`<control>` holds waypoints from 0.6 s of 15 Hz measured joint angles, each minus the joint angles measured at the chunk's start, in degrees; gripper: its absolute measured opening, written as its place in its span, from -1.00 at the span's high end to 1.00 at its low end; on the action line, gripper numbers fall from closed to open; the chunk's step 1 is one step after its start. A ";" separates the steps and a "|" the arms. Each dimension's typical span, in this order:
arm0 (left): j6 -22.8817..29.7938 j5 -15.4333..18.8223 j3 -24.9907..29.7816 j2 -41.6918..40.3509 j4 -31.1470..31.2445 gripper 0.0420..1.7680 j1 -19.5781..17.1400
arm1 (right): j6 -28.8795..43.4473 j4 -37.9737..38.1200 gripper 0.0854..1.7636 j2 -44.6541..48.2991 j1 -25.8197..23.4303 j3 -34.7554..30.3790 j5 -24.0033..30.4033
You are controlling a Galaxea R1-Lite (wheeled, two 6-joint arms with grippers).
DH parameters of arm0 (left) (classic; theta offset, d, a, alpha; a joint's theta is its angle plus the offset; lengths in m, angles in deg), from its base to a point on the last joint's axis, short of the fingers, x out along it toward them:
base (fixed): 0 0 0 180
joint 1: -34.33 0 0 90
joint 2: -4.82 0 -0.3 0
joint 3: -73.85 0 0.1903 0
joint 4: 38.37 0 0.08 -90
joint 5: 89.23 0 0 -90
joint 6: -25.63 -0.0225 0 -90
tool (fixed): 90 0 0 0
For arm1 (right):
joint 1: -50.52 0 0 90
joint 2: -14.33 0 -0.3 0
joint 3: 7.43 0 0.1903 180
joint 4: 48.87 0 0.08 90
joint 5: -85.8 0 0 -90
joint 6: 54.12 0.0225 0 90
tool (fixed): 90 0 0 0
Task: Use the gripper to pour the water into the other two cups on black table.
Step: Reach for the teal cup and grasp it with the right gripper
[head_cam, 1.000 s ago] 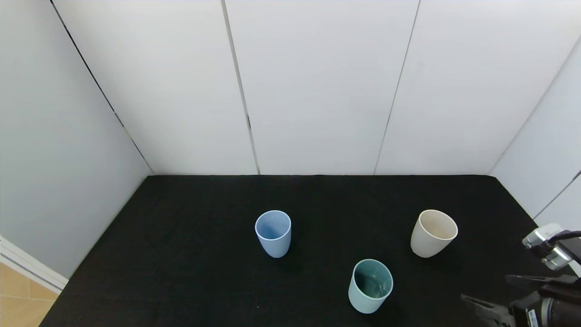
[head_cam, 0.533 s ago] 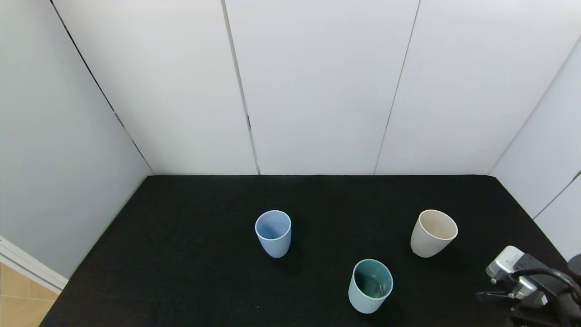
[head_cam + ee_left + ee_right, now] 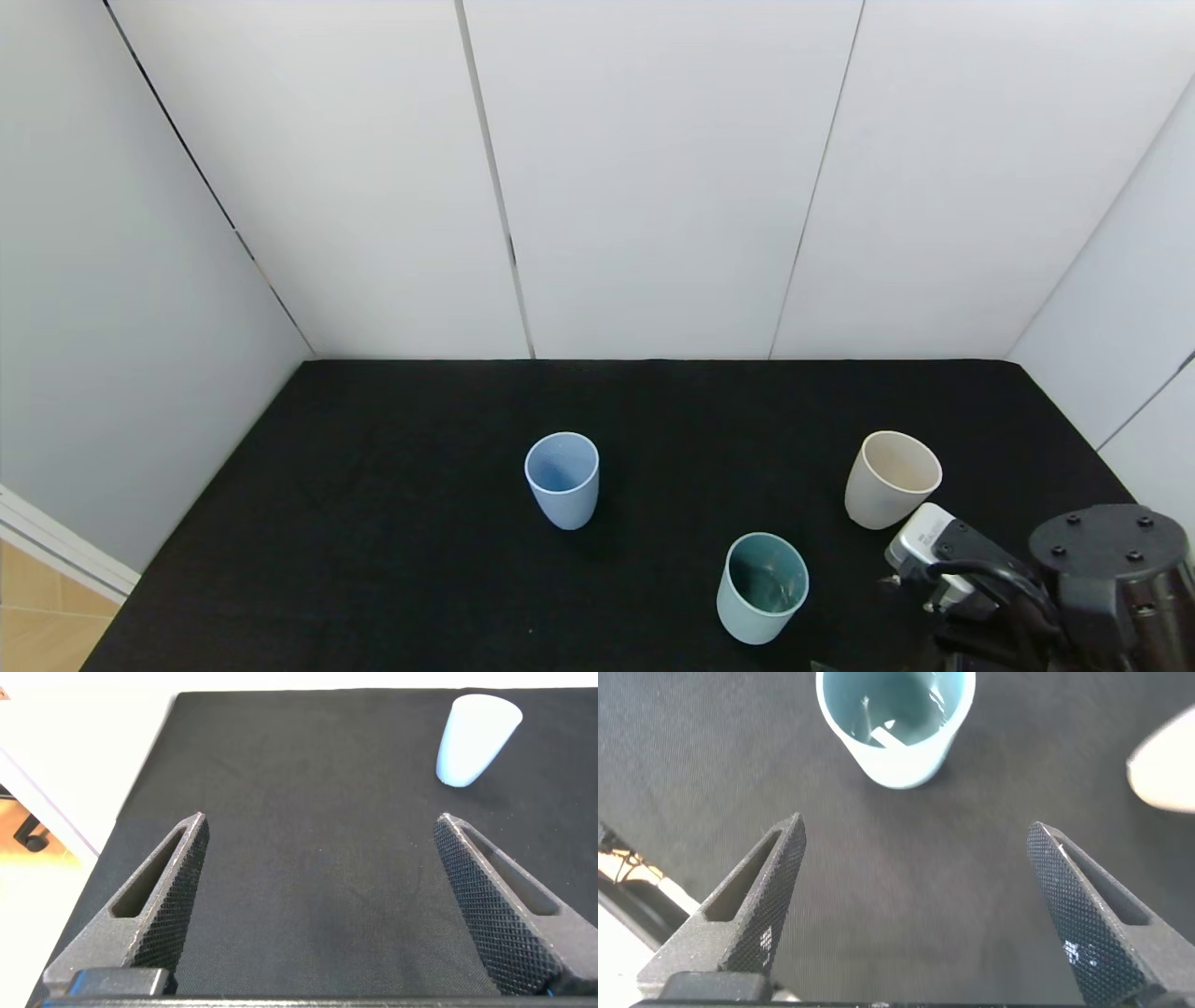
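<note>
A teal-green tumbler point(image 3: 762, 586) stands at the front of the black table point(image 3: 392, 523); water glints inside it point(image 3: 896, 709). The light blue cup point(image 3: 562, 481) stands left of it and farther back. The cream-beige cup point(image 3: 892, 478) stands right of it and farther back. My right gripper point(image 3: 915, 831) is open and empty, a short way from the teal tumbler point(image 3: 895, 723), which lies ahead between the finger lines. Its wrist point(image 3: 1106, 551) shows at the front right. My left gripper point(image 3: 320, 819) is open and empty over bare table, far from the light blue cup point(image 3: 475, 737).
White wall panels point(image 3: 653, 187) close the table's back and both sides. The table's left edge point(image 3: 140, 784) drops to a wooden floor. The cream-beige cup's edge point(image 3: 1167, 770) shows beside the right gripper's path.
My right arm has swung left along the table's front right, from the right edge to just right of the teal tumbler. The cups have not moved.
</note>
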 joint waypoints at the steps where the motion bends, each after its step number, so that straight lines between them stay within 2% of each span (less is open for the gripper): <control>1: 0.00 0.02 0.00 0.00 0.00 -0.94 0.00 | 0.00 -3.86 -0.94 -1.46 0.13 -1.39 0.01; 9: 0.00 0.00 0.00 0.00 0.00 -0.94 0.00 | 0.39 -40.44 -0.94 -14.98 0.66 -13.24 1.12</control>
